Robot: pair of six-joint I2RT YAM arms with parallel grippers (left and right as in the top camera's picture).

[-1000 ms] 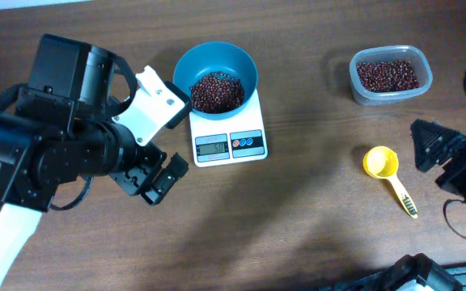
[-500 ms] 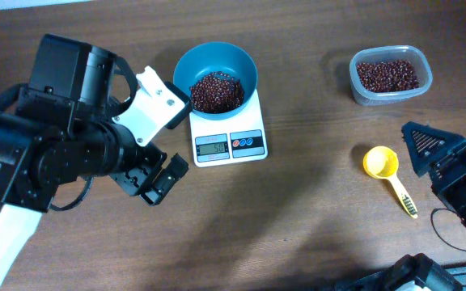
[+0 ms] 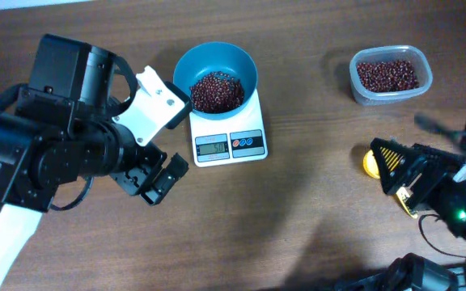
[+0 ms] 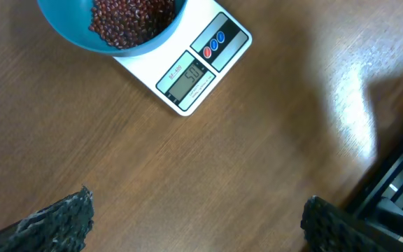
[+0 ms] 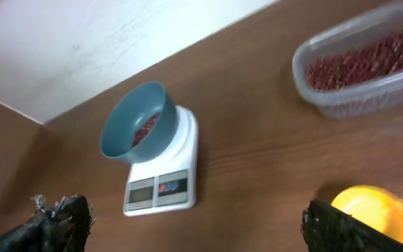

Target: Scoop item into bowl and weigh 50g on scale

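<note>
Swung left toward the table's middle since half a second ago: right gripper [image 3: 405, 145], now over the yellow scoop [image 3: 368, 165] and hiding most of its cup. Only a sliver of yellow showing at the left edge, and a bit of handle below. Blurred in the overhead view. Spread wide, nothing between the jaws. In the right wrist view, one dark fingertip [image 5: 58, 224] at each lower corner, with the scoop's yellow cup just above the right one.

No change on the left side. Left gripper [image 4: 198, 213] hanging over bare wooden table [image 3: 298, 218], near the scale's front-left corner. Also spread wide and holding nothing.

White kitchen scale [image 3: 229, 146] left of centre, with display and red and blue buttons facing the front edge. Reading on the display beginning 50; last digit too small to be sure of. Teal-blue bowl [image 3: 245, 61] upright on the scale's platform, overhanging its back edge. Heap of dark red-brown beans [image 3: 215, 90] inside, covering the bottom and lying well below the rim.

Clear plastic tub [image 3: 391, 99] at the far right of the table, well apart from the scale. More of the same beans in it, in a shallow layer. Scoop lying on the table in front of the tub.
</note>
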